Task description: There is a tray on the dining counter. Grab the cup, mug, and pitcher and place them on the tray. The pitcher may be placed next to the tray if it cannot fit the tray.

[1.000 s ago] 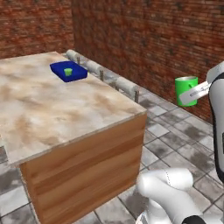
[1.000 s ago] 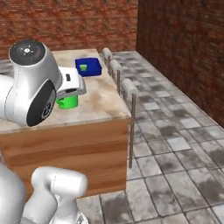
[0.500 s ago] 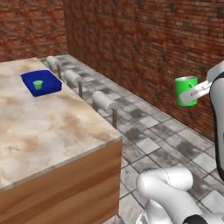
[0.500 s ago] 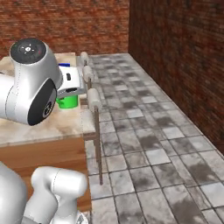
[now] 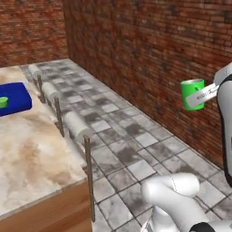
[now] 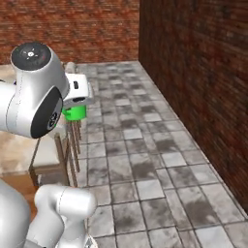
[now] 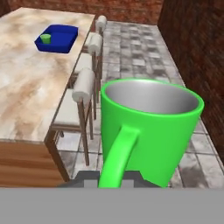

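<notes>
We log: gripper (image 5: 199, 97) clamped on green mug (image 5: 192, 94), held w/ rim up above tiled floor, cup (image 7: 45, 38) in blue tray (image 7: 59, 41), far left on dining counter (image 7: 30, 78).

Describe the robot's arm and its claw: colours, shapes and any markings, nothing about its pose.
The arm is glossy white, built of thick rounded tube segments. A big ball-like joint housing carries a round dark grey cap on top and a dark disc on its side. The claw is a small boxy white piece with dark trim. No cables, labels or logos can be seen.
</notes>
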